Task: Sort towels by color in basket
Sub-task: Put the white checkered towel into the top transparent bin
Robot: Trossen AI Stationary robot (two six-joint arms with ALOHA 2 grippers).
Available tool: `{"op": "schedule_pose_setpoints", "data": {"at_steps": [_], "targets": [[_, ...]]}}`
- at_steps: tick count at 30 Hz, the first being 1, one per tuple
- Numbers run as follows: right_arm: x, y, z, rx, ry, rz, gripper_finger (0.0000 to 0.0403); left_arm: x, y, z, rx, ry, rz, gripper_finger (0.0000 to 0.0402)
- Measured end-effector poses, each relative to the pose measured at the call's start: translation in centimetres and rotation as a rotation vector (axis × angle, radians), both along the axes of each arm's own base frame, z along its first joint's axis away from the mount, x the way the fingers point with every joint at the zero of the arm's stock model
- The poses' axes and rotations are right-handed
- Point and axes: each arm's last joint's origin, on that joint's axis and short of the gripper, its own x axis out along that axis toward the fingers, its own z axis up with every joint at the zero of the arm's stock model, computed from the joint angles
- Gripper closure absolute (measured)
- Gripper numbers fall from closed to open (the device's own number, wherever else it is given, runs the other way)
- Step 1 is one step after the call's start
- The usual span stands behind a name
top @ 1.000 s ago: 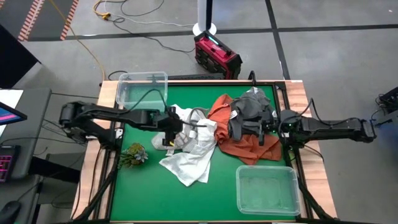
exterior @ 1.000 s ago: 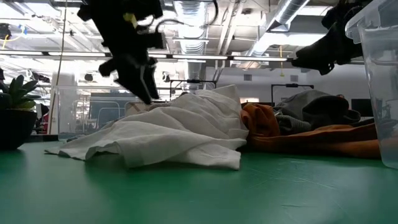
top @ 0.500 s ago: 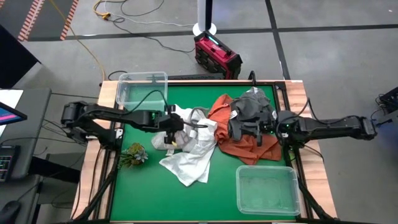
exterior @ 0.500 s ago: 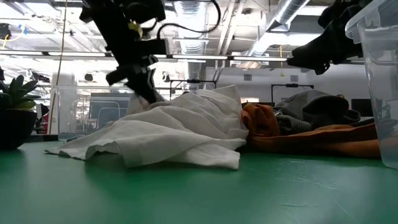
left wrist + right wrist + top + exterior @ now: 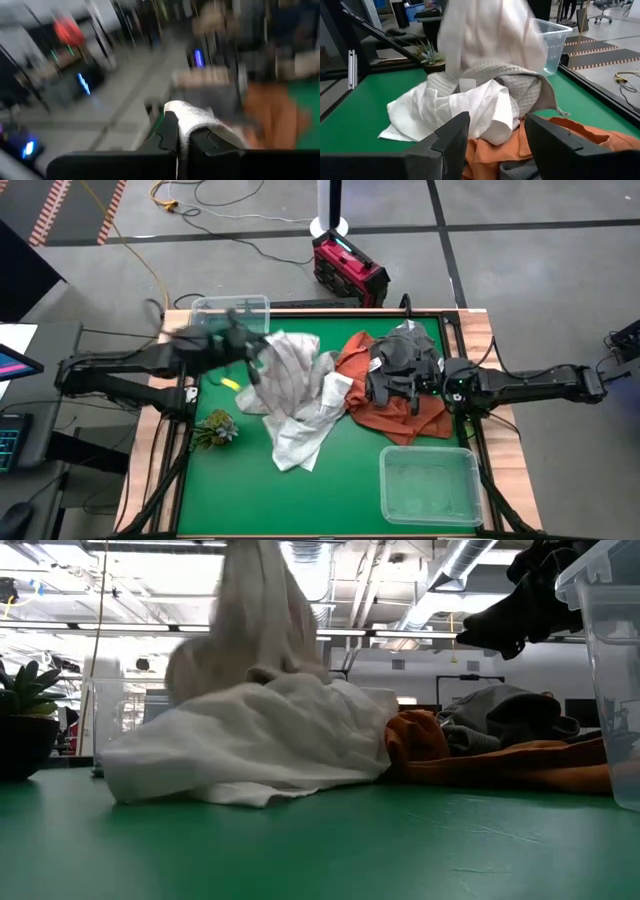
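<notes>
- Counter [image 5: 350,470]: green top with a wooden border, carrying the cloth heap, two clear bins and a plant.
- White towel [image 5: 300,435]: largest cloth, spread over the counter's middle, its near corner lying flat toward the front edge.
- Light grey towel [image 5: 285,370]: lifted by one end toward the left rear, the rest trailing down onto the white towel; seen hanging tall in the low view [image 5: 255,620].
- Rust orange towel [image 5: 400,412]: lying right of the white one, touching it.
- Dark grey towel [image 5: 405,355]: bunched on top of the orange towel.
- Clear bins: one at front right [image 5: 428,485], one at rear left [image 5: 228,320].
- Left tool [image 5: 177,137]: raised near the rear-left bin, fingers clamped together on the light grey towel.
- Right tool [image 5: 492,145]: above the dark grey and orange towels, fingers apart, holding nothing.
- Small green plant [image 5: 215,428]: at the counter's left edge.
</notes>
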Motion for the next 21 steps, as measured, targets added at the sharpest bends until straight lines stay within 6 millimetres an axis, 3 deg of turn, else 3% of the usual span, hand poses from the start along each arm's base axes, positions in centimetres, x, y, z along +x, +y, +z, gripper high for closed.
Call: {"op": "schedule_pose_setpoints", "data": {"at_steps": [8, 17, 21], "targets": [[0.0, 0.0, 0.1, 0.004, -0.012, 0.000, 0.0180, -4.3, 0.3, 5.5, 0.244, -0.430, 0.140, 0.0401], [0.0, 0.0, 0.3, 0.009, -0.033, -0.001, 0.0180, -6.4, 2.6, 7.7, 0.607, -0.536, 0.529, 0.0401], [0.0, 0.0, 0.3, 0.008, -0.033, 0.000, 0.0180, -7.1, 3.7, 8.1, 0.680, -0.586, 0.633, 0.0401]]}}
